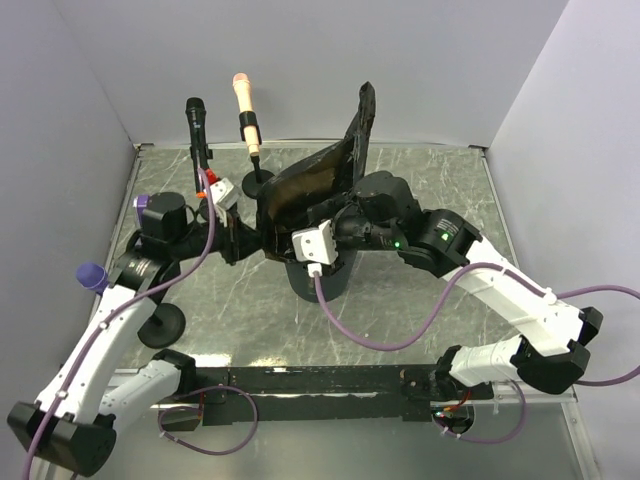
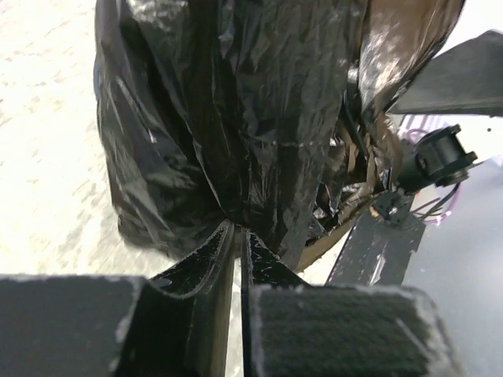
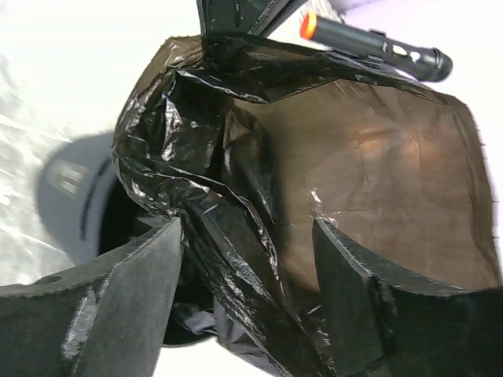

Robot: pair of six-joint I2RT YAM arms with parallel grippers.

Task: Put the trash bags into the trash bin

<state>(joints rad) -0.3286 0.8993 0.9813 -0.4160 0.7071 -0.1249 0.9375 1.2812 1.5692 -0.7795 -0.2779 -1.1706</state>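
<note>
Over the middle of the top view, a large black crinkled plastic trash bag rises to a peak at upper centre. It hides most of the round dark blue-grey plastic trash bin. Only the bin's lower wall shows, at frame centre, and whether any of the bag lies inside cannot be told. Both wrist views are partly filled by the bag's folds. Along the left edge of the right wrist view a grey strip of the bin's rim shows, with the bag hanging over its dark mouth.

A marbled grey-green tabletop carries everything, closed in by pale grey walls at the left, top and right.

At the bottom of its own view, the left gripper has its jaws nearly together, pinching bag film. The right gripper has its jaws wide apart, with a twisted fold running between them.

At upper left of the top view stand a black microphone and a peach-headed microphone.
</note>
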